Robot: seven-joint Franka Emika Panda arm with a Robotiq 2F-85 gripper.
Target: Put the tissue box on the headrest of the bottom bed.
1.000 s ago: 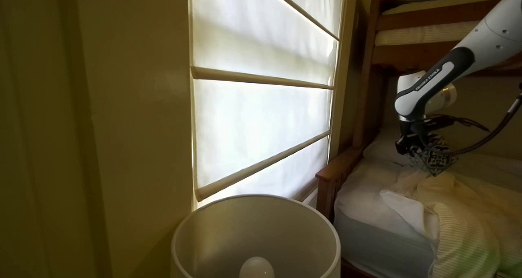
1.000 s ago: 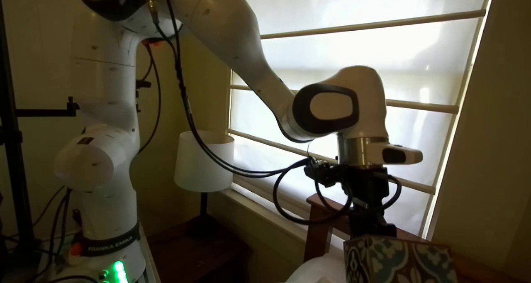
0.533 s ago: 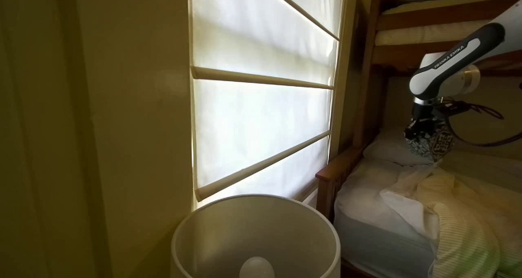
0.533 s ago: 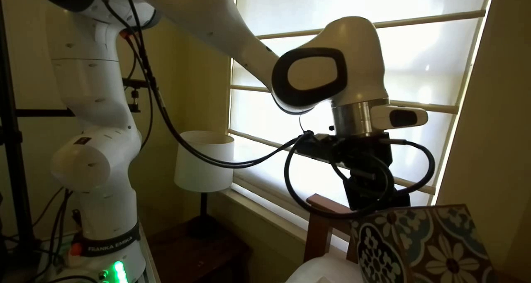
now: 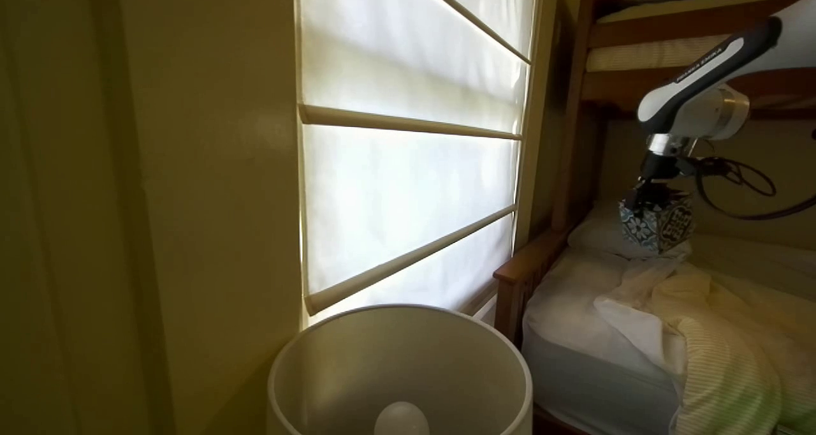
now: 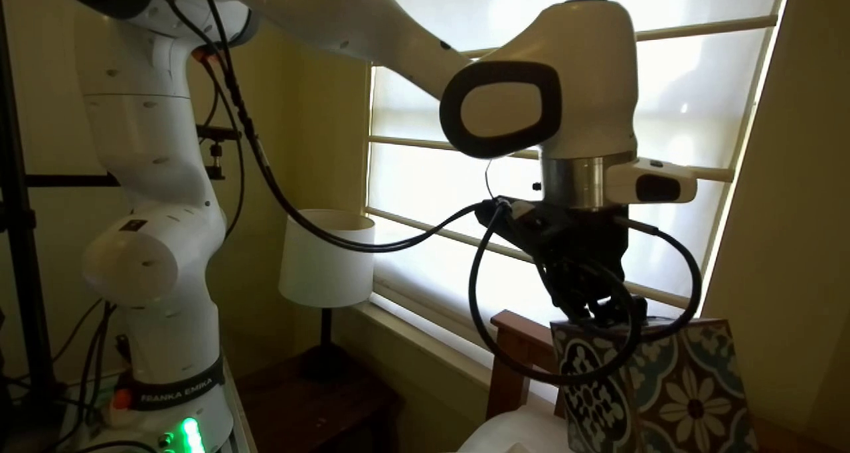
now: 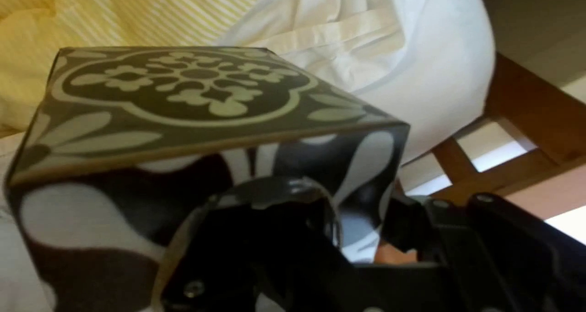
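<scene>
Exterior view: patterned tissue box [image 5: 660, 228] held aloft above bottom bed [image 5: 567, 294]; swung round, hanging more level than half second ago. Brown headrest [image 5: 534, 256] apart, not yet reached. Exterior view: end effector [image 6: 617, 313] at box's top; gap to headrest behind hard to tell from here. Wrist view: end effector pinching box wall, one finger inside top opening, other seemingly outside. Straighter box should sit steadier on narrow headrest; carrying across likely next.

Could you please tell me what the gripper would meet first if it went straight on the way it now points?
The gripper points down, holding the tissue box; going on, the box would likely meet the rumpled bedding of the bottom bed first, though depth is unclear.
</scene>
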